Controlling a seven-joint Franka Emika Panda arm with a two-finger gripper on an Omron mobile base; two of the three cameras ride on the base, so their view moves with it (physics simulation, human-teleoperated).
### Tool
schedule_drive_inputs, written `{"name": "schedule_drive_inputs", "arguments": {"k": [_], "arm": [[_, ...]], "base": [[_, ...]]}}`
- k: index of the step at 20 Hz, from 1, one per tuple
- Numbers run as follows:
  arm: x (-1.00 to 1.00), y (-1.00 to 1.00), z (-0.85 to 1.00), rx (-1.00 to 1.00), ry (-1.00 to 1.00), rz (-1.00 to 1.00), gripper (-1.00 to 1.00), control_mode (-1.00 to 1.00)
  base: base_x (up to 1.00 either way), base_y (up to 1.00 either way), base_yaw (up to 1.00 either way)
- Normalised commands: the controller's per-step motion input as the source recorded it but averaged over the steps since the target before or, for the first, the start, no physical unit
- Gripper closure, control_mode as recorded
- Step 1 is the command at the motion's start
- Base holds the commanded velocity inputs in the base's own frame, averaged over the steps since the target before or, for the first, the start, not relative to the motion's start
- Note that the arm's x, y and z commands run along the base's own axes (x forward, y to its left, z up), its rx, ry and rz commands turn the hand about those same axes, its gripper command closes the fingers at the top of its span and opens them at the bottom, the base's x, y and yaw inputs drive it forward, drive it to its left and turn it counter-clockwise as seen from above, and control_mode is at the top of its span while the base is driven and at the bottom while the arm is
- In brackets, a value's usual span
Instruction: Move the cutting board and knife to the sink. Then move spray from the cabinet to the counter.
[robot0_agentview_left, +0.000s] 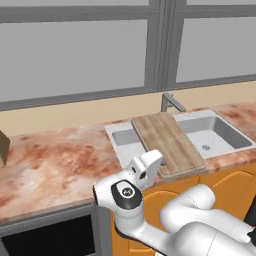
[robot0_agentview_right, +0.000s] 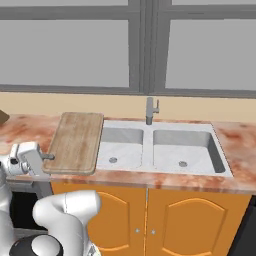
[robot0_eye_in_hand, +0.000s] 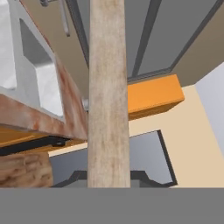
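Observation:
The cutting board is a light-brown wooden slab held in the air above the left part of the sink, with its near end sticking out past the counter edge. My gripper is shut on the board's left long edge, close to the near corner, in front of the counter. From the right base view the cutting board covers the sink's left rim, with the gripper at its near left corner. In the hand view the board's edge runs as a long strip straight away from the fingers. The knife and the spray are out of view.
A grey faucet stands behind the sink, under the windows. Orange base cabinet doors sit below the counter. A brown object is at the counter's far left. An orange cabinet block shows beside the window.

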Motion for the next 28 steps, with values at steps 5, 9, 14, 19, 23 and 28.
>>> {"name": "schedule_drive_inputs", "arguments": {"k": [5,9,14,19,23,28], "arm": [[0.0,0.0,0.0,0.0,0.0,0.0,1.0,1.0],[0.0,0.0,0.0,0.0,0.0,0.0,1.0,1.0],[0.0,0.0,0.0,0.0,0.0,0.0,1.0,1.0],[0.0,0.0,0.0,0.0,0.0,0.0,1.0,1.0],[0.0,0.0,0.0,0.0,0.0,0.0,1.0,1.0],[0.0,0.0,0.0,0.0,0.0,0.0,1.0,1.0]], "base": [[0.42,0.31,0.0],[0.39,0.19,0.0],[0.19,0.1,0.0],[0.02,0.01,0.0],[0.0,0.0,0.0],[0.0,0.0,0.0]]}}
